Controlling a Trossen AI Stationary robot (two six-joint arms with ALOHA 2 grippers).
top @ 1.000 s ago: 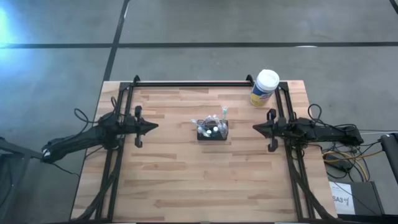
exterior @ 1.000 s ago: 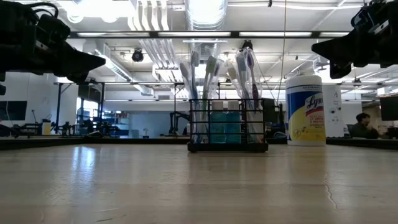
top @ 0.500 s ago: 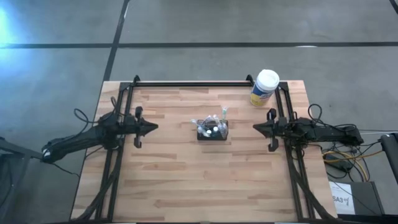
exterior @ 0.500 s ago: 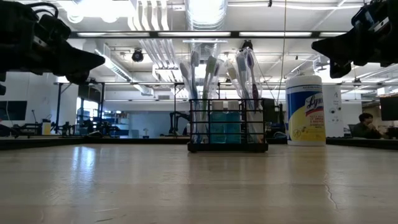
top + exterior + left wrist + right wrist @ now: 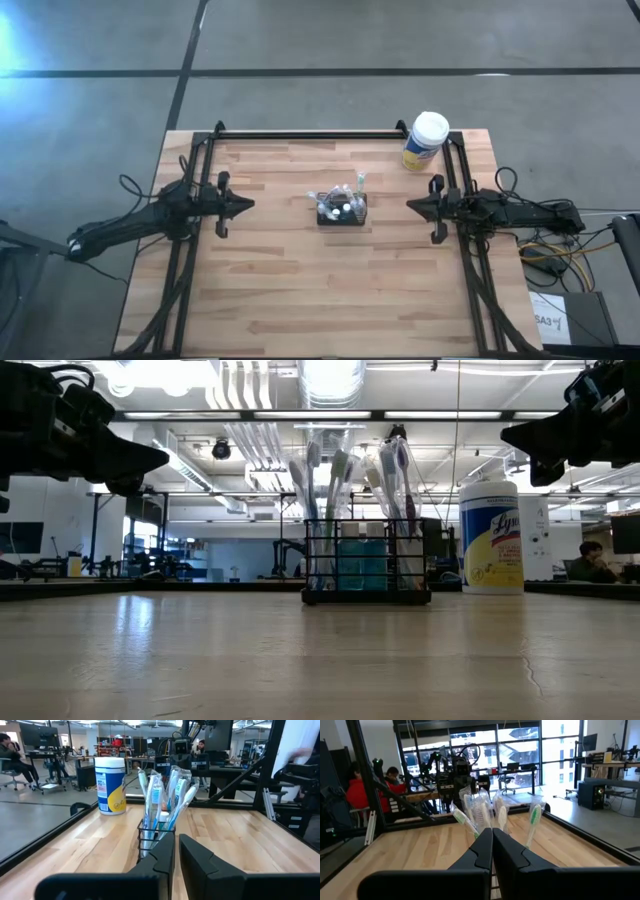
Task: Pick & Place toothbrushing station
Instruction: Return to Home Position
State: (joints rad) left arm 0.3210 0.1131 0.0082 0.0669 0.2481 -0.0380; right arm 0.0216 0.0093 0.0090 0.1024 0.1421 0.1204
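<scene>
Nothing has moved over the last second, so I judge the job finished.
The toothbrushing station (image 5: 342,210) stands mid-table (image 5: 300,290), full of toothbrushes (image 5: 340,480). My left gripper (image 5: 245,203) and right gripper (image 5: 412,207) hang well clear either side of it, jaws pressed together, empty.

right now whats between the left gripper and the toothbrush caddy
Nothing. In the high view, only bare wooden table lies between the left gripper and the toothbrushing station.

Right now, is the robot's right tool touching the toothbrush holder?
Apart. The high view shows a stretch of bare table between the right tool and the toothbrushing station, which stands mid-table.
</scene>
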